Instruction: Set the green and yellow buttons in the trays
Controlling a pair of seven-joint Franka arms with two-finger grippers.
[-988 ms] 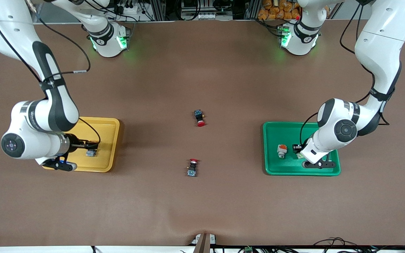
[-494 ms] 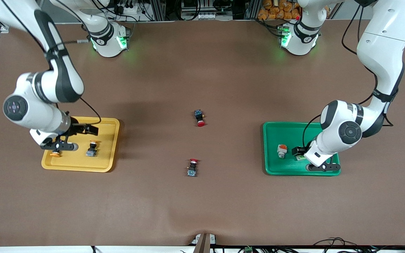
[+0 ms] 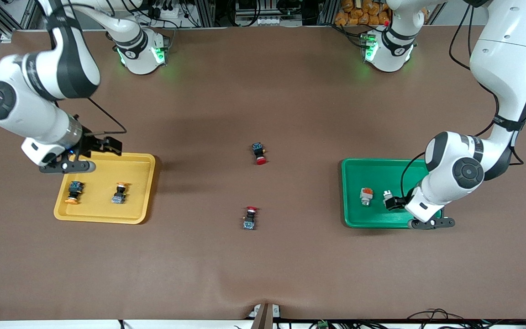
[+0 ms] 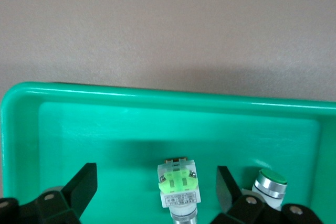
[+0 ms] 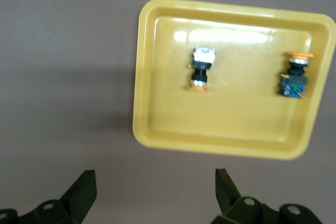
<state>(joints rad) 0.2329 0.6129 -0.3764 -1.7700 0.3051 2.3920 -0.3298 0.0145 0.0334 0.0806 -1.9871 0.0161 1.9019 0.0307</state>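
The yellow tray [image 3: 146, 183] holds two dark switches with orange-yellow caps [image 3: 73, 192] [image 3: 119, 193]. My right gripper [image 3: 107, 147] is open and empty, up over the tray's edge nearest the robots. The right wrist view shows the open gripper [image 5: 155, 182], the tray [image 5: 226, 129] and both switches [image 5: 202, 69] [image 5: 295, 77]. The green tray [image 3: 346, 192] holds two white-grey switches [image 3: 366, 195] [image 3: 387, 198]. My left gripper [image 3: 398, 202] is open and low over that tray. In the left wrist view the gripper [image 4: 155, 182] stands wide round the green-block switch [image 4: 178, 190], not touching it.
Two dark switches with red caps lie on the brown table between the trays, one [image 3: 259, 153] nearer the robots, one [image 3: 249, 217] nearer the front camera. The other green-tray switch shows a green cap [image 4: 269, 181] in the left wrist view.
My right gripper has left a switch in the yellow tray, risen and drawn back toward the robots. My left gripper has drawn back from the green-block switch, which stays in the green tray.
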